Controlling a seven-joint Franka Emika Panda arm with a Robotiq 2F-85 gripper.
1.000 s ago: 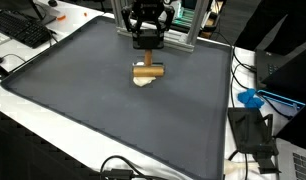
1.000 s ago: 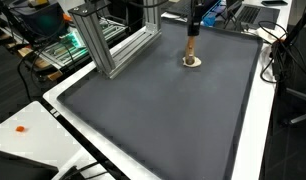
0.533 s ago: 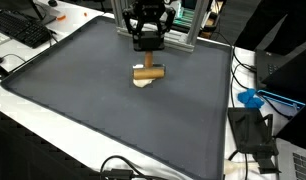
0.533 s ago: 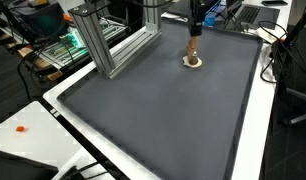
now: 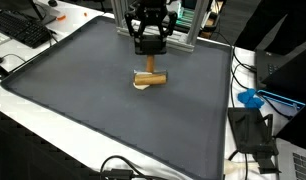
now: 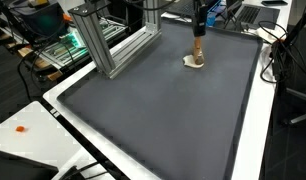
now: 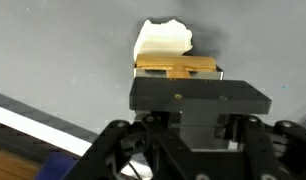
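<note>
A short wooden piece [image 5: 148, 78] lies on a small white scrap [image 5: 143, 84] on the dark grey mat [image 5: 93, 100], toward its far side. It also shows in an exterior view [image 6: 198, 50], with the white scrap [image 6: 194, 63] under it. My gripper [image 5: 149, 44] holds the wood by its upright handle, and shows in both exterior views [image 6: 200, 22]. In the wrist view the wood [image 7: 178, 69] and the white scrap [image 7: 161, 40] sit just past the gripper body. The fingertips are hidden there, but the exterior views show them closed on the handle.
An aluminium frame [image 6: 113, 40] stands at the mat's edge near the robot base. A keyboard [image 5: 23, 30] lies beyond one corner. A blue item [image 5: 251, 98], black boxes and cables [image 5: 255, 135] lie on the white table beside the mat.
The wooden piece and the gripper have both shifted slightly sideways over the mat. The wood now sits a little skewed on the white scrap.
</note>
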